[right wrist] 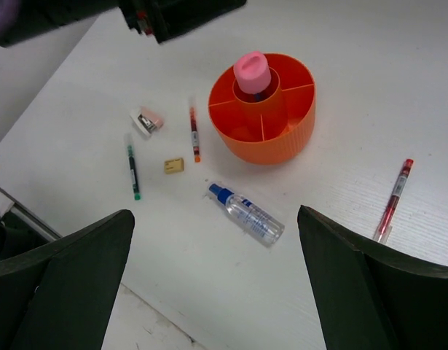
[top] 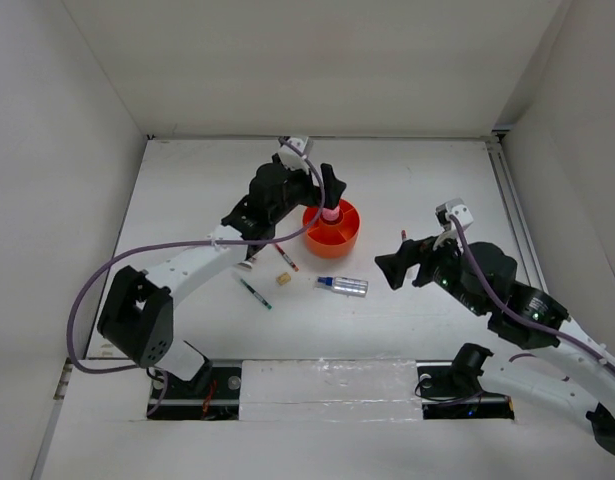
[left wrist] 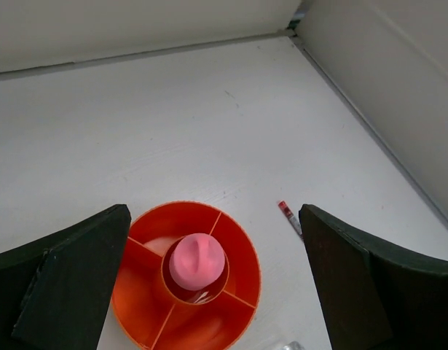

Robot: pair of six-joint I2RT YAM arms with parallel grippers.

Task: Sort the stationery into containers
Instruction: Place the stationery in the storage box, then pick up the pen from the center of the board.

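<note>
The pink tube (left wrist: 198, 261) stands upright in the central well of the orange organizer (left wrist: 140, 292). My left gripper (left wrist: 213, 281) hovers open right above it, touching nothing. On the table in front of the organizer (right wrist: 271, 142) lie a red pen (right wrist: 194, 130), a white-pink stapler (right wrist: 146, 120), a green pen (right wrist: 132, 166), a tan cube (right wrist: 174, 165) and a silvery tube with a blue cap (right wrist: 247, 213). A second red pen (right wrist: 393, 200) lies to the organizer's right. My right gripper (top: 399, 266) hangs open and empty above the table, right of the silvery tube (top: 343, 286).
White walls close in the table at the back and on both sides. The left arm (top: 202, 260) reaches across the loose items towards the organizer (top: 327, 240). A raised rail (top: 512, 210) runs along the table's right edge.
</note>
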